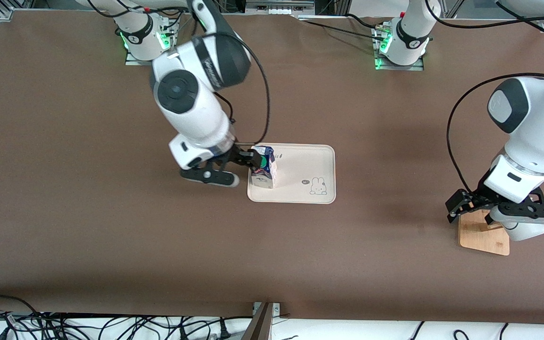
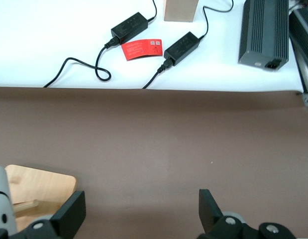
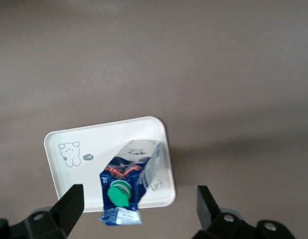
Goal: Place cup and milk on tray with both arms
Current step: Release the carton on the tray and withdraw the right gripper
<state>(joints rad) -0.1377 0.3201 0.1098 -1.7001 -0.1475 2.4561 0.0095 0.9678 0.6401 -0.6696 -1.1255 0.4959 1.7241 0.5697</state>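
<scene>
1. Right jaws stand wide open, one finger on each side of the milk carton and, in the right wrist view, clear of it.
2. Upright on the tray, the milk carton sits at the tray's edge toward the right arm's end of the surface, its green cap facing up.
3. Printed on the cream tray is a small rabbit drawing, in the corner nearer the front camera and toward the left arm's end.
4. Left jaws are also spread wide and hold nothing, hanging over the brown surface at the left arm's end, well apart from the tray.
5. Just beside and partly under the left gripper lies a wooden rack base.
6. The cup shows partly, on the wooden rack.
</scene>
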